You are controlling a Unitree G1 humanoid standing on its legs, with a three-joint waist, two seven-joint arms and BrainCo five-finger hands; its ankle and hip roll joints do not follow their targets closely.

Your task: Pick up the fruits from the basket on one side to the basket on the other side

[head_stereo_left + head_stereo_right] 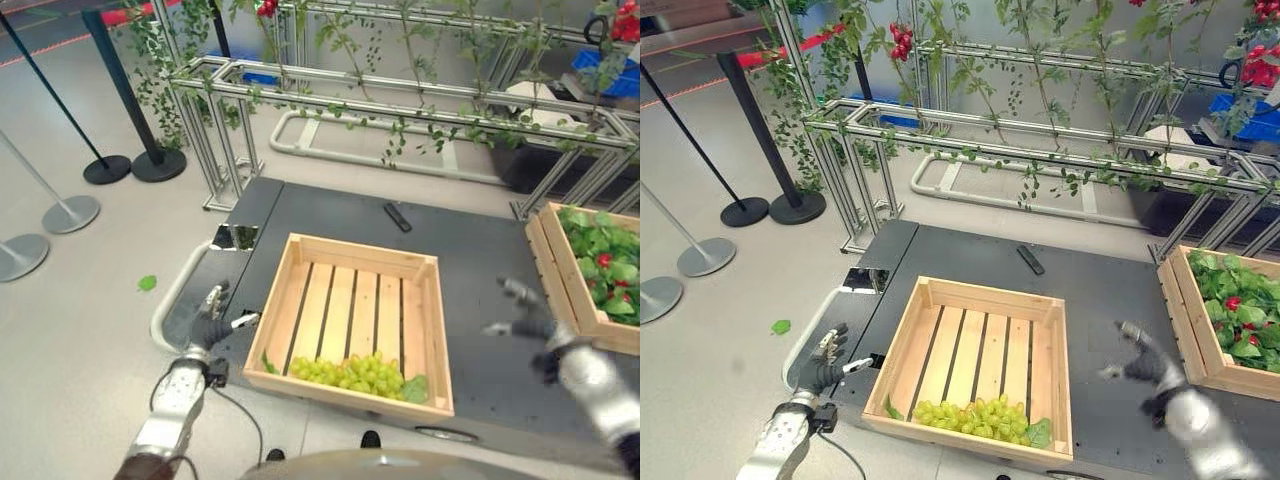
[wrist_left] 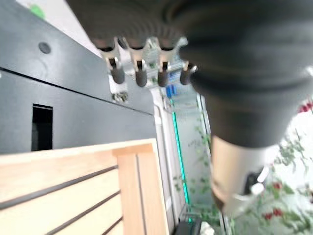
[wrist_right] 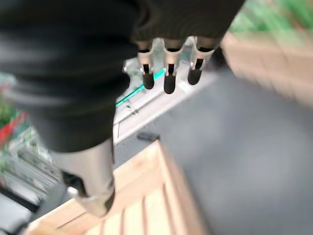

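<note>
You looked down on a dark counter [image 1: 480,270] set on a pale grey floor [image 1: 70,330]. Beyond it stood an aluminium frame [image 1: 400,100] hung with leafy vines [image 1: 1040,60]. At far left stood barrier posts [image 1: 110,165] on round bases.

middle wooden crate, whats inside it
A bunch of green grapes lies along the near wall of the middle wooden crate, a green leaf beside it. The slats under the grapes are covered.
</note>
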